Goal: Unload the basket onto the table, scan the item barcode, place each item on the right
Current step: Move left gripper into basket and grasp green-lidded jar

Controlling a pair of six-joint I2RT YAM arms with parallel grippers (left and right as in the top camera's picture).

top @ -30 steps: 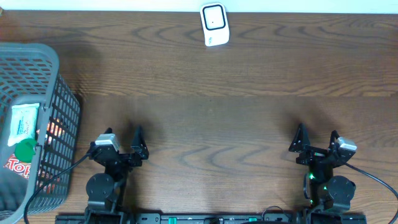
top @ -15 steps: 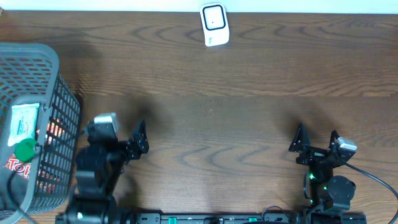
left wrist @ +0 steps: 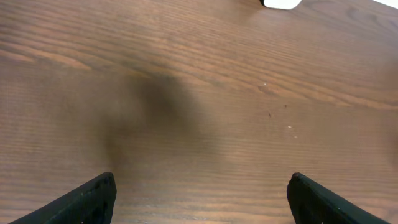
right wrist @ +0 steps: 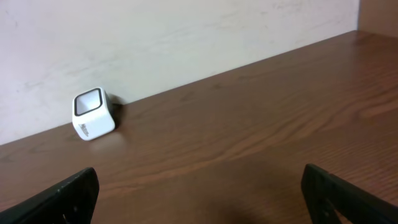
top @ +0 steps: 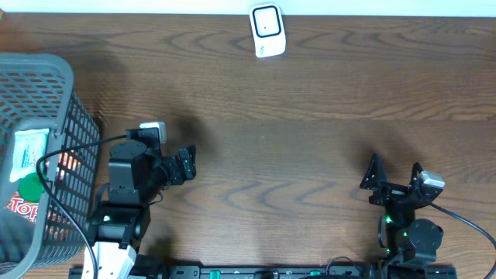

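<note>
Evidently left gripper (top: 188,164) and right gripper (top: 395,172) stand open; a packet (top: 31,151), perhaps wipes, lies in the basket (top: 81,147) at the table's (top: 310,139) left edge.

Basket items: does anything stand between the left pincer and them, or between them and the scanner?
The mesh wall of the basket stands between the left pincer and the packets inside; reaching them means going over the rim. Toward the scanner, only bare tabletop shows.

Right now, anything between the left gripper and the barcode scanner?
Nothing. The overhead view shows only bare wooden table between the open left gripper and the white scanner at the far edge. The left wrist view agrees.
</note>
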